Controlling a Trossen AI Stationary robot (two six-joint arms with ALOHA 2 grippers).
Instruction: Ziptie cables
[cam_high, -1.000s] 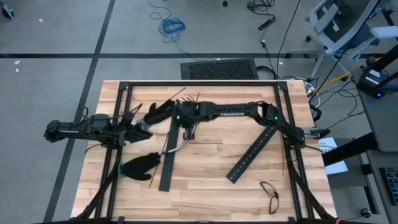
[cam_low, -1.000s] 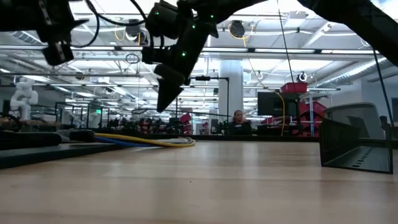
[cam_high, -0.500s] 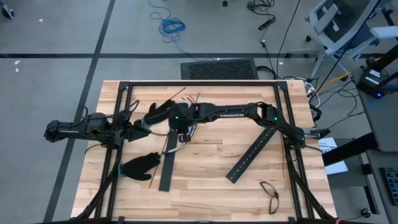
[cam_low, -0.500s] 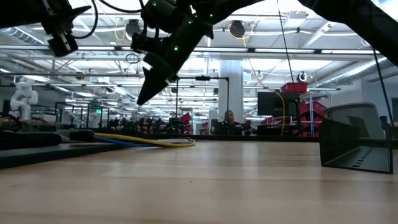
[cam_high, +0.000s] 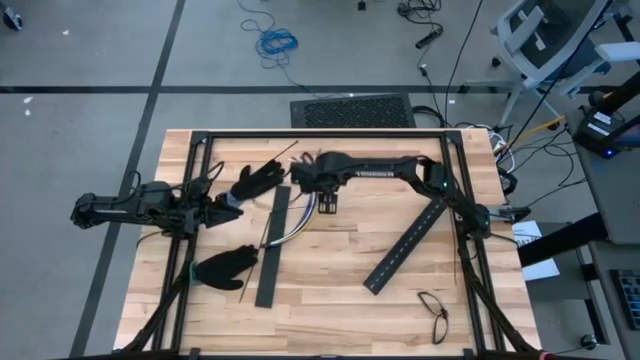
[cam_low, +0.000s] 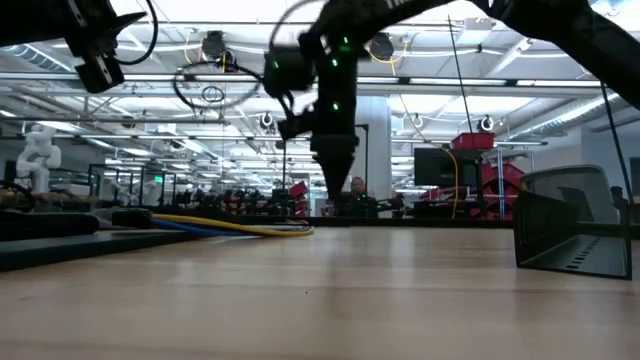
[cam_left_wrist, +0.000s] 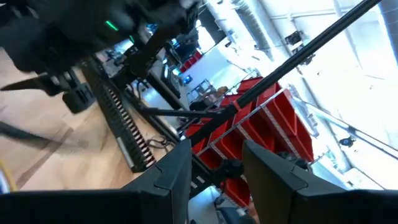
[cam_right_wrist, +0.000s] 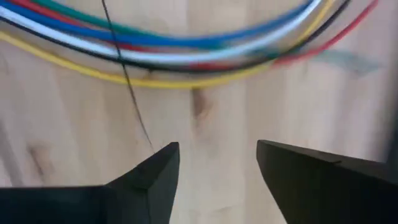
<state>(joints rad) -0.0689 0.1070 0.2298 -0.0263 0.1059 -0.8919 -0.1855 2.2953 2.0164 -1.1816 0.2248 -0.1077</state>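
Your right gripper (cam_high: 327, 203) hangs just above the centre of the high frame, over the bench (cam_high: 330, 290), with its fingers (cam_right_wrist: 147, 180) parted and nothing between them. In the right wrist picture the cables (cam_right_wrist: 186, 53) sweep across the top of the frame as a loose red, blue, white, green and yellow fan, with one thin ziptie (cam_right_wrist: 127, 81) crossing them. The risk, as I judge it, is that you come down on this spread and close on only some of the wires, or pinch the ziptie against them and drag the whole bundle sideways. The black bar (cam_high: 272, 245) lies under the lower end of the bundle and could catch a finger. Your left gripper (cam_high: 222, 207) waits at centre left with its fingers (cam_left_wrist: 168, 180) apart, holding nothing that shows.
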